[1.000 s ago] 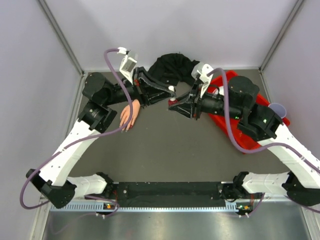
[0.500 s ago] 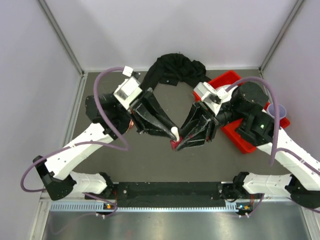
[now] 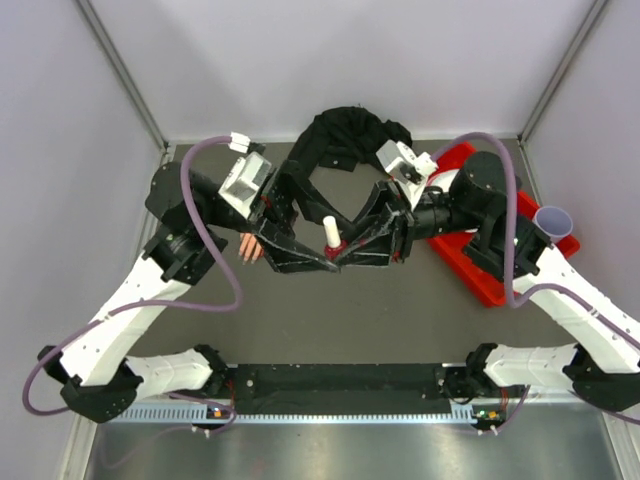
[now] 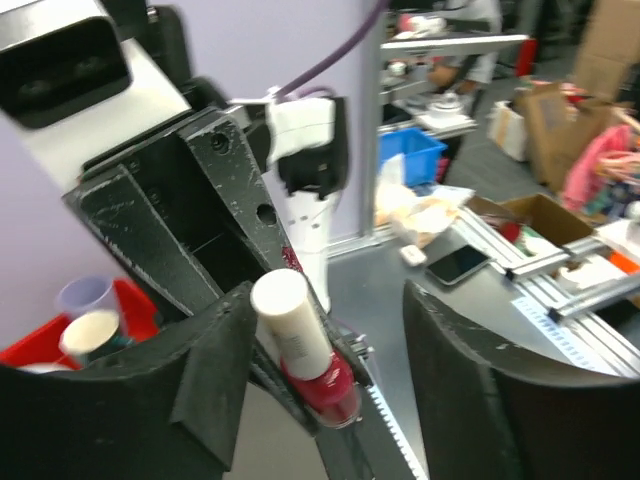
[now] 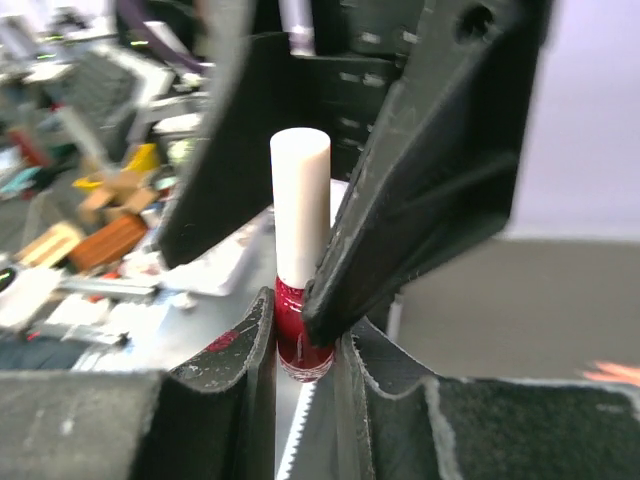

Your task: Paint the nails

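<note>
A small red polish bottle (image 3: 331,233) with a white cap is held upright above the table's middle. My right gripper (image 3: 348,250) is shut on its red glass body (image 5: 300,335). My left gripper (image 4: 330,310) stands open around the cap (image 4: 292,322), which lies close against the left finger (image 4: 215,365); the other finger is well clear. The peach mannequin hand (image 3: 250,247) peeks out from under my left arm, and its black sleeve (image 3: 350,135) lies at the back. The nails are too small to make out.
A red tray (image 3: 478,282) sits under my right arm at the right. A pale purple cup (image 3: 553,218) stands at its right-hand end. Grey walls close in the table on both sides and at the back.
My left gripper has opened off the bottle's cap. Both grippers, with the bottle, have moved from the back part of the table toward its middle.
</note>
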`<state>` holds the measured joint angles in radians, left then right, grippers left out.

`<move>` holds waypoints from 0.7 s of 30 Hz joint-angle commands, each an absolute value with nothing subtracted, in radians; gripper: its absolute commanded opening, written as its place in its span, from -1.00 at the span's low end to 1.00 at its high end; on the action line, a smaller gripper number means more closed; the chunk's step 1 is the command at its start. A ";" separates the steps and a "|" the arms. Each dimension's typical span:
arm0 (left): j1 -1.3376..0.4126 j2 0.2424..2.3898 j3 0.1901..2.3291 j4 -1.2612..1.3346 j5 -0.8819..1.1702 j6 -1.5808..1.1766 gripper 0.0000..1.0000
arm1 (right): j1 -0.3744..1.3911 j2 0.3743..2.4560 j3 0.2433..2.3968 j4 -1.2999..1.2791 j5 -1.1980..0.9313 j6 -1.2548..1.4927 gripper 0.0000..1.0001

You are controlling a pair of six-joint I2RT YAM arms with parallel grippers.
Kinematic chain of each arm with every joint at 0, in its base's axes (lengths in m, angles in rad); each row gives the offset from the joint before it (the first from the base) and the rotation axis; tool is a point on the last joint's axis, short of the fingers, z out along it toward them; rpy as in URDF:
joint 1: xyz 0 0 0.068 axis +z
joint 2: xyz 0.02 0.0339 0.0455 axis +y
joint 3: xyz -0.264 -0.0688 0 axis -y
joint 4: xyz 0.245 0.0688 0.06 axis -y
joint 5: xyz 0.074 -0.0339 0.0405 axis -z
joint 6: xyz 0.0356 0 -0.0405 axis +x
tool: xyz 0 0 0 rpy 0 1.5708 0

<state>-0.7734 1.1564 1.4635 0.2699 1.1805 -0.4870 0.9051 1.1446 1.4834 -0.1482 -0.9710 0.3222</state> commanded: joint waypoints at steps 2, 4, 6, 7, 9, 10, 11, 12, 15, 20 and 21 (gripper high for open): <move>-0.724 1.105 1.486 -0.156 0.965 -0.183 0.37 | 0.904 1.097 1.551 -0.311 -0.738 0.173 -1.00; -0.724 1.095 1.480 -0.169 0.922 -0.176 0.40 | 0.904 1.089 1.554 -0.342 -0.684 0.140 -1.00; -0.724 1.078 1.479 -0.184 0.858 -0.169 0.41 | 0.904 1.092 1.563 -0.388 -0.640 0.108 -1.00; -0.724 1.072 1.480 -0.187 0.829 -0.172 0.42 | 0.904 1.095 1.566 -0.402 -0.623 0.100 -1.00; -0.724 1.063 1.488 -0.183 0.712 -0.196 0.43 | 0.904 1.097 1.572 -0.423 -0.579 0.081 -1.00; -0.724 1.063 1.500 -0.181 0.666 -0.215 0.43 | 0.904 1.098 1.572 -0.429 -0.566 0.078 -1.00; -0.724 1.068 1.506 -0.183 0.613 -0.236 0.44 | 0.905 1.100 1.572 -0.434 -0.549 0.074 -1.00; -0.724 1.071 1.515 -0.193 0.535 -0.277 0.44 | 0.904 1.100 1.574 -0.437 -0.519 0.068 -1.00; -0.724 1.110 1.563 -0.224 0.520 -0.333 0.43 | 0.904 1.104 1.575 -0.451 -0.456 0.049 -1.00; -0.724 1.149 1.591 -0.204 0.545 -0.413 0.42 | 0.904 1.134 1.597 -0.497 -0.356 0.034 -1.00; -0.724 1.152 1.591 -0.201 0.545 -0.425 0.41 | 0.904 1.134 1.598 -0.495 -0.345 0.034 -1.00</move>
